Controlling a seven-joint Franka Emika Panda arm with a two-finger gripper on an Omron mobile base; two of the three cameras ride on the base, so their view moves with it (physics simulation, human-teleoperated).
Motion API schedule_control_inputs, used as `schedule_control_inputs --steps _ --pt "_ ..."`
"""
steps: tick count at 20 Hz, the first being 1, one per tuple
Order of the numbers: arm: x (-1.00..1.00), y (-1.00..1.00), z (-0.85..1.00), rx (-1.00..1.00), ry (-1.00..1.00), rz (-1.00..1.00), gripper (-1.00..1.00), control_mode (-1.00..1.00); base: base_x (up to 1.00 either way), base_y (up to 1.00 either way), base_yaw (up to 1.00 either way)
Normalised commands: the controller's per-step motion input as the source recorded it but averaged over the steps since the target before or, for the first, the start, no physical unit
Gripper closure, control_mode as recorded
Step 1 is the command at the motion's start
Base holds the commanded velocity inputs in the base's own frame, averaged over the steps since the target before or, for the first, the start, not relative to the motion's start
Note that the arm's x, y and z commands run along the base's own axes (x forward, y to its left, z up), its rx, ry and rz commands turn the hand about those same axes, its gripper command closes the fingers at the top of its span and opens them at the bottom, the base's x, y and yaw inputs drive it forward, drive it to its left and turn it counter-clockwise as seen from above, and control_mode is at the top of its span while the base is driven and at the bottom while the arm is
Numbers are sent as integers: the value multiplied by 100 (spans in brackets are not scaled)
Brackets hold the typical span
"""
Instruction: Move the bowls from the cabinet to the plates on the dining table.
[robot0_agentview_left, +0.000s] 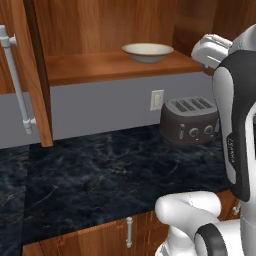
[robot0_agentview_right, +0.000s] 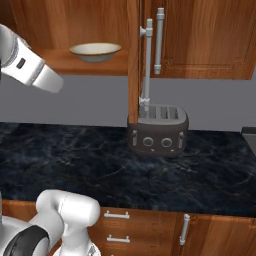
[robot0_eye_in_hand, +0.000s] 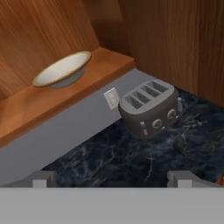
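Gripper (robot0_eye_in_hand: 111, 177) open, cream bowl (robot0_eye_in_hand: 62, 70) well beyond.

You are looking at a glossy white arm (robot0_agentview_left: 235, 90) of rounded, tube-like segments, with a long dark panel bearing faint pale lettering along one link, dark bands at its joints, and a rounded white elbow (robot0_agentview_right: 67, 212) low in both base views.

arm (robot0_agentview_left: 235, 130): raised, forearm upright | hand (robot0_eye_in_hand: 111, 178): jaws fully apart, holding nothing, angled downward
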Motion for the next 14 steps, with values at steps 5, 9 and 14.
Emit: schedule_control_inputs --steps 5,9,14 --pt "69 -32 -7 18 -3 0 -100 -100 0 0 0" --pt "55 -1 21 12 6 0 -100 -100 0 0 0" --pt "26 5 23 7 16 0 -100 -100 0 0 0"
